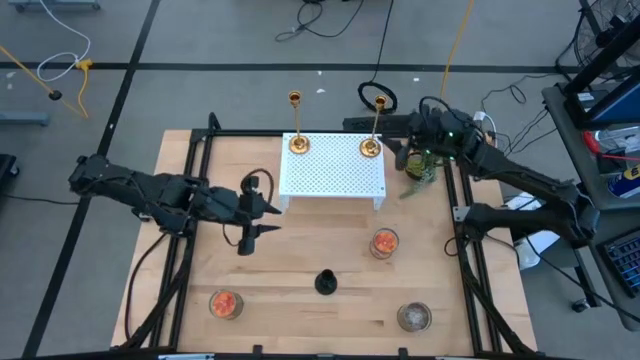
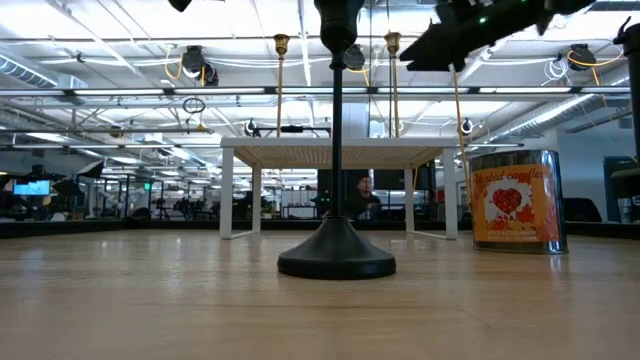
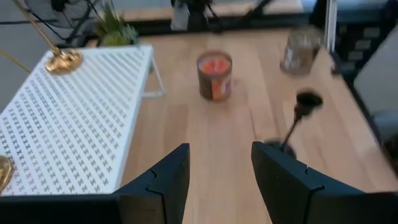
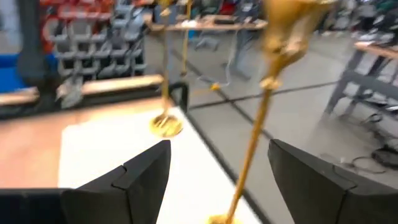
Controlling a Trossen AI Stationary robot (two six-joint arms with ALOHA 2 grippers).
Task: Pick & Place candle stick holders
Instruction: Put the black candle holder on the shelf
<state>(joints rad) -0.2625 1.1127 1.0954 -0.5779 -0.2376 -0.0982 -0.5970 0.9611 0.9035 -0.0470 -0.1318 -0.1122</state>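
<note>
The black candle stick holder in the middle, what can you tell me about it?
The black candle stick holder is one dark, smooth piece, maybe metal: a round, sloping base flat on the wooden table, a thin straight stem, and a small cup on top. It stands upright near the table's front edge, between the glass candle cups, in front of the white rack. Nothing else touches it.

The scene is bright and evenly lit by ceiling lamps [image 2: 195, 62] seen in the low view. Shadows on the table [image 1: 300, 270] are soft and short. The right wrist view is blurred; the near gold stick [image 4: 261, 112] looks smeared.
</note>
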